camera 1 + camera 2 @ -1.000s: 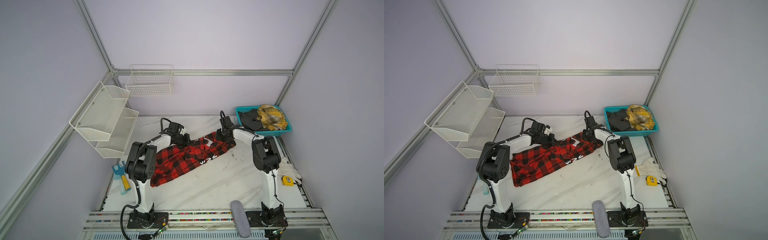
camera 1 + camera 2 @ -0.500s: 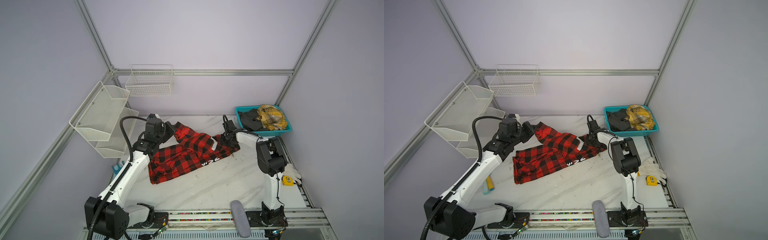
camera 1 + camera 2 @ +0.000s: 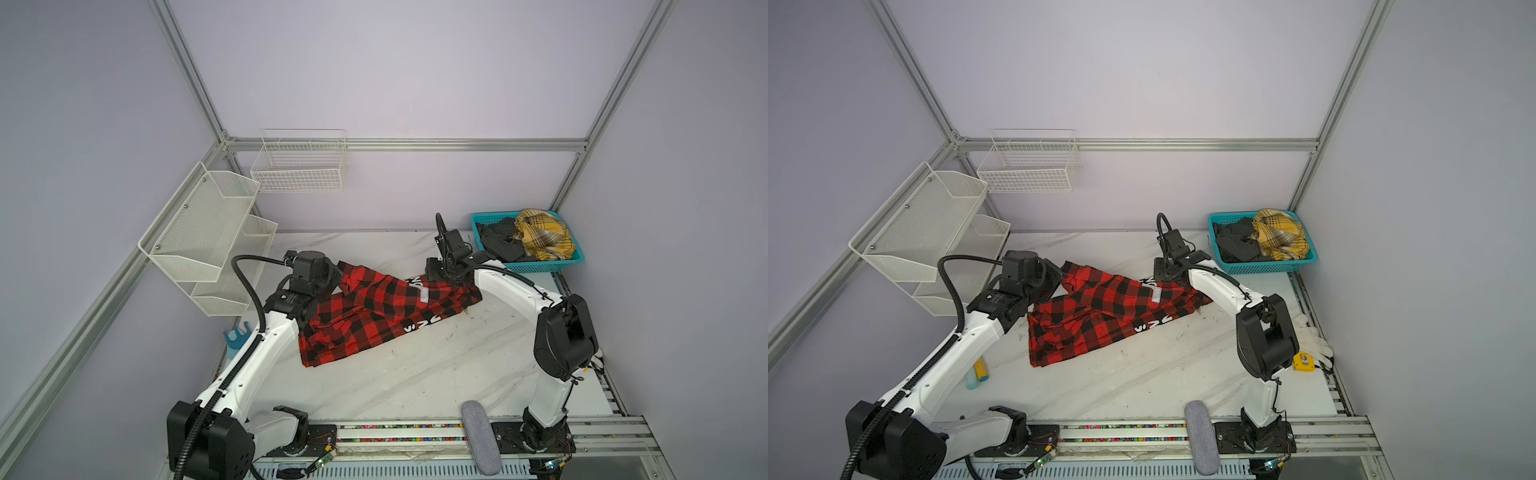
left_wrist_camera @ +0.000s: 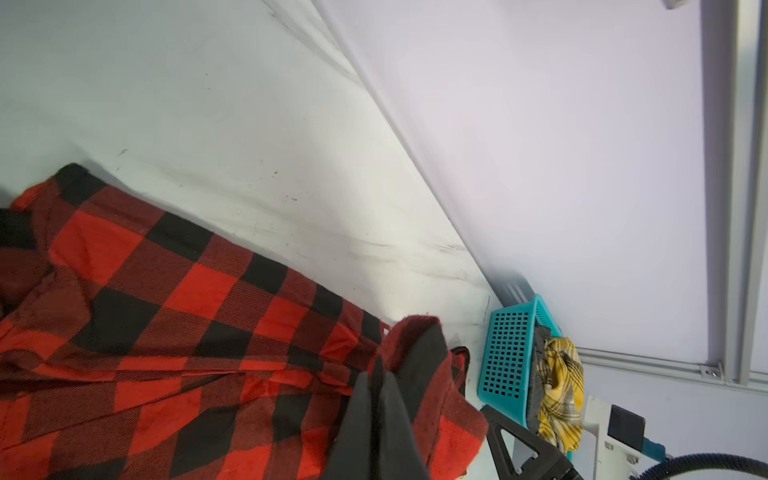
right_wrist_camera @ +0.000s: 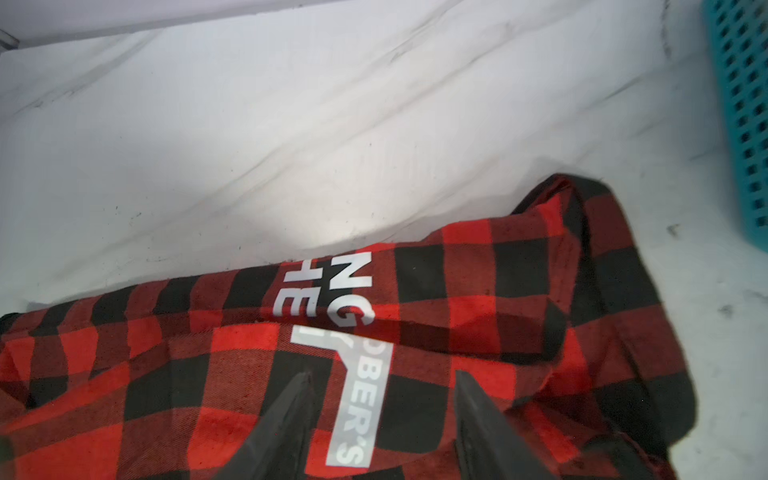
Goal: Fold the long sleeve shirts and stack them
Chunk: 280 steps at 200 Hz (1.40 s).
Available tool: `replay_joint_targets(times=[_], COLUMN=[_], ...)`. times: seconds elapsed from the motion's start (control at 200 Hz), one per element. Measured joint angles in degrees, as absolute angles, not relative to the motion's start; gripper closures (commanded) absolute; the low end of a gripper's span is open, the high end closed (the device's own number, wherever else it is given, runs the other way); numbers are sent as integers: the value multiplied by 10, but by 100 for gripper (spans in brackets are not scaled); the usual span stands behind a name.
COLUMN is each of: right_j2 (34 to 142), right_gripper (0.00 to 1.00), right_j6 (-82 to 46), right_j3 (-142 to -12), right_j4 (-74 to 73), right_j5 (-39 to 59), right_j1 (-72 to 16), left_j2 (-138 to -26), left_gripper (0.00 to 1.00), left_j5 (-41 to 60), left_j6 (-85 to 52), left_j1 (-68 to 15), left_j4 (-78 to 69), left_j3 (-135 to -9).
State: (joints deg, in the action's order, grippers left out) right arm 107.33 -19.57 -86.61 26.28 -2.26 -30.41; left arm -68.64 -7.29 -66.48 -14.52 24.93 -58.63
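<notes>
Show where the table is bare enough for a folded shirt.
Widest bare patch: table between the red-and-black shirt and the front rail. A narrower strip runs behind the shirt, along the back wall. Crowded: beside the teal basket.

Matt woven cloth shirt (image 3: 365, 307), smooth marble-look tabletop (image 3: 415, 374)

Both top views look from high above the tabletop's (image 3: 415, 374) front edge, down toward the back wall, taking in the whole tabletop and both arms. They share nearly everything, with a slight sideways offset. The left wrist camera sits close over the red-and-black shirt (image 4: 187, 332), looking past the left gripper (image 4: 377, 374) toward the tabletop's back right corner and the teal basket (image 4: 509, 353). The right wrist camera, equally close over the same shirt, looks past the right gripper (image 5: 382, 376) toward the back edge. Shirt and basket appear in all four views.
</notes>
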Motion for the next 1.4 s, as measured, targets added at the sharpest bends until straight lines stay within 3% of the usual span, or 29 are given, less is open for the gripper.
replay_joint_targets(times=[0.31, 0.455, 0.675, 0.905, 1.11, 1.4], right_j2=[1173, 1172, 1169, 1178, 1184, 1193], right_gripper=[23, 20, 29, 47, 46, 62], right_j6=[-201, -200, -221, -241, -252, -254], right_j3=[-869, -882, -882, -910, -922, -919], right_j4=[298, 307, 321, 345, 357, 358], right_j5=[-61, -97, -117, -105, -102, -93], right_j1=[-297, -294, -276, -241, -241, -241], left_j2=[-692, -689, -689, -689, -689, -689], left_gripper=[100, 100, 100, 100, 100, 100], left_j5=[-109, -116, -111, -105, -98, -93], left_j6=[-681, -681, -681, -681, -681, -679], left_j1=[-126, -98, -84, -82, -78, -72], left_j4=[253, 254, 249, 241, 234, 232], left_j3=[-503, -475, -461, -460, -460, -449])
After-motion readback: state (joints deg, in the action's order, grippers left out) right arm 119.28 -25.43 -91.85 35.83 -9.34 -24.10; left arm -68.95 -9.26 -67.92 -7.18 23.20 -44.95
